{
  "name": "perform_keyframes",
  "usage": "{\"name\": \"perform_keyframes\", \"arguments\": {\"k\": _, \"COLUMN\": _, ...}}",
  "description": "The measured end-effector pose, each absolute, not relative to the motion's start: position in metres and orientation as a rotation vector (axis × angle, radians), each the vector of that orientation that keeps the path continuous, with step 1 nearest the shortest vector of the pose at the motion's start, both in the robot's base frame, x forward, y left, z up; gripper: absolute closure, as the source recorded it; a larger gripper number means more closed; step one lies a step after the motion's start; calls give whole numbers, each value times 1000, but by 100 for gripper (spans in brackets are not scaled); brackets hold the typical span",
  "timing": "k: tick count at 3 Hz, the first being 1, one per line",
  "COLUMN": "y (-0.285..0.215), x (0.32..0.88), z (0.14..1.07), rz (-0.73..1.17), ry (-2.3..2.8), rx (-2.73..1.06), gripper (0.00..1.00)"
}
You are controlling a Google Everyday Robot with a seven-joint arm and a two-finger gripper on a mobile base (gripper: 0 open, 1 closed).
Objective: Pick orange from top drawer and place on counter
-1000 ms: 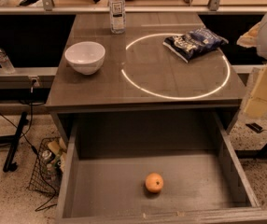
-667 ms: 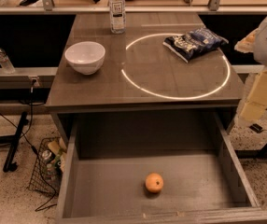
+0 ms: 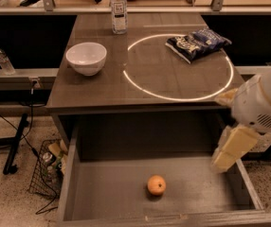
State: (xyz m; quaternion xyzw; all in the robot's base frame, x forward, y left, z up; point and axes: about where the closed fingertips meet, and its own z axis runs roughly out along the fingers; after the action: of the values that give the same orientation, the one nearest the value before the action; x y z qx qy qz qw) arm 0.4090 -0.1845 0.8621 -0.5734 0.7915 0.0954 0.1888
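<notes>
end effector (image 3: 231,149) hangs at the right wall of your drawer (image 3: 102,188); it's spread wide. orange (image 3: 156,185) lies apart, left of it, on the drawer floor.

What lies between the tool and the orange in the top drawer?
Only bare floor of the top drawer, seen in the camera view. The tool hangs over the drawer's right side; the orange lies near its front middle.
</notes>
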Motion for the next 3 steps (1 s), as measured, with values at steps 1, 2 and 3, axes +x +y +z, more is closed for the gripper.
{"name": "perform_keyframes", "arguments": {"k": 1, "y": -164, "x": 400, "z": 820, "rz": 413, "ry": 2188, "rx": -1575, "gripper": 0}}
{"name": "perform_keyframes", "arguments": {"k": 2, "y": -134, "x": 399, "z": 777, "rz": 546, "ry": 2147, "rx": -1526, "gripper": 0}}
{"name": "perform_keyframes", "arguments": {"k": 3, "y": -134, "x": 399, "z": 777, "rz": 545, "ry": 2146, "rx": -1527, "gripper": 0}}
